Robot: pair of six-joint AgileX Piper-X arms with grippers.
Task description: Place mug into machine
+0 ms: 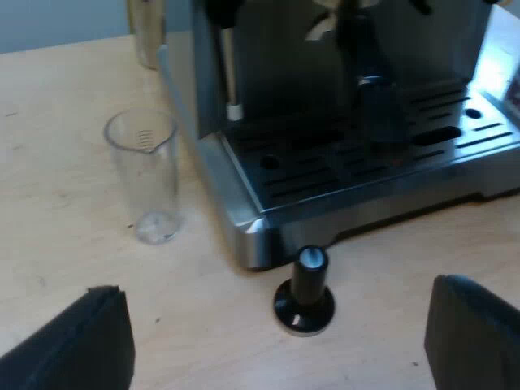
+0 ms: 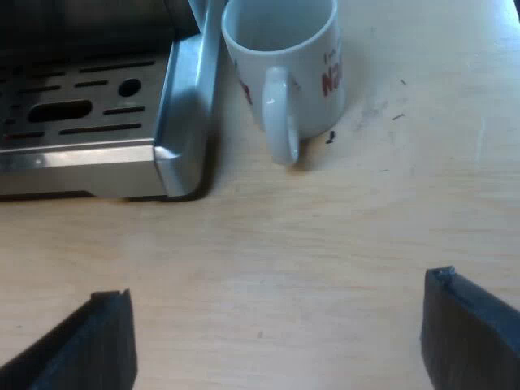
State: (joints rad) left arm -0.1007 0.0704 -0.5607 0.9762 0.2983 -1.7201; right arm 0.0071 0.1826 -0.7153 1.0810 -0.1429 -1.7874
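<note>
A white mug [image 2: 284,69] with red lettering stands upright on the wooden table beside the corner of the espresso machine's drip tray [image 2: 89,138], its handle turned toward my right gripper. My right gripper [image 2: 276,341] is open, a short way back from the mug, nothing between its fingers. In the left wrist view the espresso machine [image 1: 357,138] shows its slotted drip tray and steam wand. My left gripper [image 1: 280,341] is open over the table, near a tamper [image 1: 305,296] with a black knob that stands just off the tray's corner.
A clear measuring glass [image 1: 148,175] stands upright on the table beside the machine's side. A metal container [image 1: 146,28] stands farther back behind the glass. Bare wooden table lies between each gripper and the machine.
</note>
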